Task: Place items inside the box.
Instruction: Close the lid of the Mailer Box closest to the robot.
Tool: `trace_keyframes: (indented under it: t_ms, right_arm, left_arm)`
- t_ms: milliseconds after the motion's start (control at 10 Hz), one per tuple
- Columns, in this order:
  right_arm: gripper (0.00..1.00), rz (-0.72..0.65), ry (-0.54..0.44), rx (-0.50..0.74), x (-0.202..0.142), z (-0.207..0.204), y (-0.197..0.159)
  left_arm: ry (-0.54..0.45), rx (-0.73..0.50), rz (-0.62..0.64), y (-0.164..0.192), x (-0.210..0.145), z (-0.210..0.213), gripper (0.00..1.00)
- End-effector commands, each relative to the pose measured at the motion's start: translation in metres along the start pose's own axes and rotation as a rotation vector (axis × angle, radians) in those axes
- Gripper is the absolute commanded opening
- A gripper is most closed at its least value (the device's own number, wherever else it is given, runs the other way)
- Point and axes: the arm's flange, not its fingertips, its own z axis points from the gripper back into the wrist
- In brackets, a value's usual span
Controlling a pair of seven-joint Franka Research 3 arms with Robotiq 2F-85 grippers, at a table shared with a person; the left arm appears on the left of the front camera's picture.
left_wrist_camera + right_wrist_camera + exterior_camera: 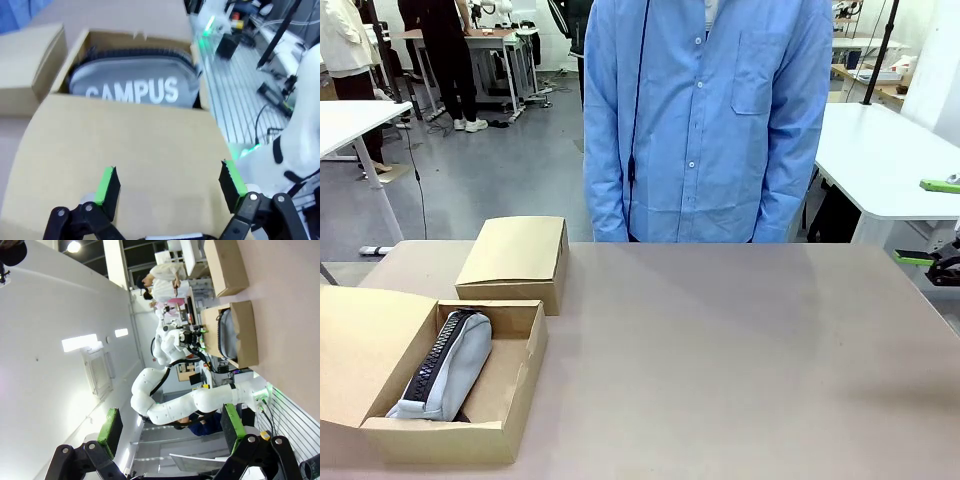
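Left tool [170,182] agape above box [125,145] lid flap

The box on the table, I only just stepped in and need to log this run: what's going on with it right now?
Nothing is being handled at this moment. The open box sits at the table's near left corner with the grey CAMPUS pencil case already lying inside. The left gripper hovers open above the box's lid flap, holding nothing. The right gripper is open and empty too, off to the side. A smaller closed box stands behind, and a person waits at the far side.
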Motion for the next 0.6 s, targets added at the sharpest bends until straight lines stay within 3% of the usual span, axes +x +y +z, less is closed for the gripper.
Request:
trace_keyframes:
  t_ms: [0, 400, 500]
  right_arm:
    - [1.0, -0.022, -0.001, 0.023, -0.001, 0.0, 0.007]
    - [1.0, -0.022, -0.001, 0.023, -0.001, 0.0, 0.007]
    - [1.0, -0.022, -0.001, 0.023, -0.001, 0.0, 0.007]
  left_arm:
    - [-0.129, -0.012, -0.022, 0.002, -0.001, 0.024, 1.0]
    - [-0.291, -0.119, -0.11, -0.021, 0.014, 0.03, 1.0]
    - [-0.283, -0.115, -0.128, -0.025, 0.016, 0.031, 1.0]
